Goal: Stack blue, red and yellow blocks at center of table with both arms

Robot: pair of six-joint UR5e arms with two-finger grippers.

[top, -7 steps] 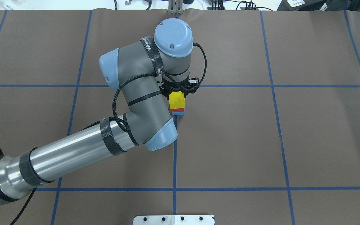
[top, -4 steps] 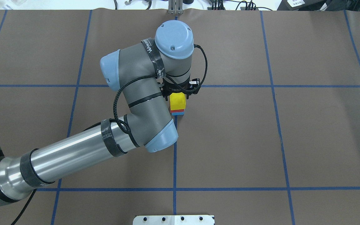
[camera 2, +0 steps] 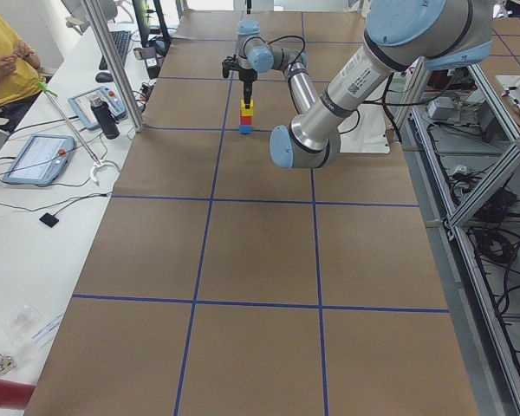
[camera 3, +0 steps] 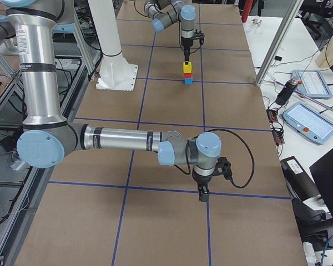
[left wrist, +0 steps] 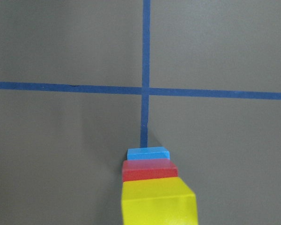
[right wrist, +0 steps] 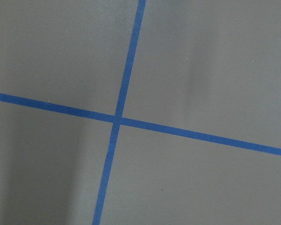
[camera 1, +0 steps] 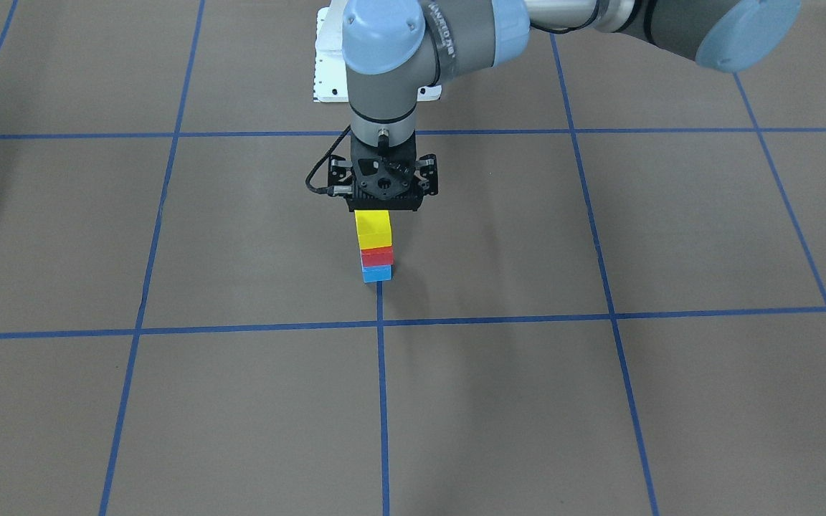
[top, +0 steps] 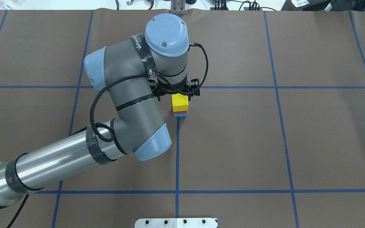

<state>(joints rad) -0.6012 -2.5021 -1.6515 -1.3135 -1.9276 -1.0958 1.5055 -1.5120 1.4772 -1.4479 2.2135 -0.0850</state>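
Stacking looks complete: yellow block point(camera 1: 373, 228) on red block point(camera 1: 377, 256) on blue block point(camera 1: 377, 273), mid-bench point(camera 1: 599, 401), far from every edge. Your left gripper point(camera 1: 383, 206) hangs just above. The right gripper point(camera 3: 202, 195) is toward the right end. The left one is open; you cannot tell the right one's opening. Only backing away seems left.

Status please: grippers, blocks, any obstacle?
Left gripper above yellow block, jaws open. Right gripper aside, unclear. Yellow on red block on blue block, upright. No obstacle seen.
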